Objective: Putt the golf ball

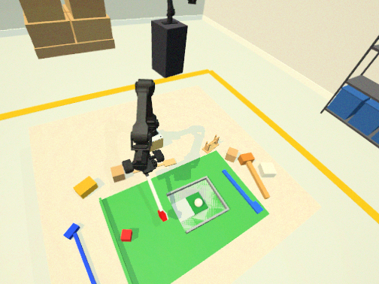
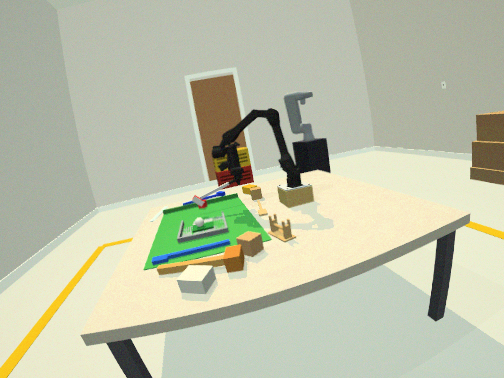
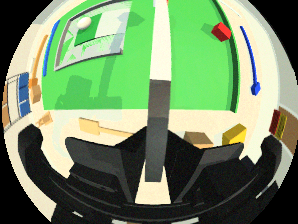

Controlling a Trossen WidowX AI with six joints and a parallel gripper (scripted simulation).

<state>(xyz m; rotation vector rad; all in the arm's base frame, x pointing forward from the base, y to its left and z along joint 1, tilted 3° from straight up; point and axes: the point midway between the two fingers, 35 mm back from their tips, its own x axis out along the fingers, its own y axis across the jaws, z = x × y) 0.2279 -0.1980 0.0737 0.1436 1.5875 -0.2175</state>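
Note:
The gripper (image 1: 146,173) (image 3: 158,150) is shut on the red putter's handle, above the near-arm edge of the green mat (image 1: 143,259) (image 3: 135,90). The red putter (image 1: 154,193) (image 3: 161,55) has a pale shaft and a red head, which hangs a little above the mat, left of the ramp in the top view. The white golf ball (image 1: 198,202) (image 2: 199,222) (image 3: 84,23) sits on the dark green raised square (image 1: 192,196) (image 3: 91,38), inside the grey border (image 1: 219,191) (image 2: 203,237). The pale ramp (image 1: 181,209) leads up to that square. The putter head and ball are apart.
A red block (image 1: 126,235) (image 3: 221,32) lies on the mat near its raised side. A blue stick (image 1: 241,191) lies along the other side, beside an orange mallet (image 1: 258,179). A blue mallet (image 1: 83,255), yellow block (image 1: 86,187), white block (image 1: 267,170) and small wooden rack (image 2: 281,230) stand around.

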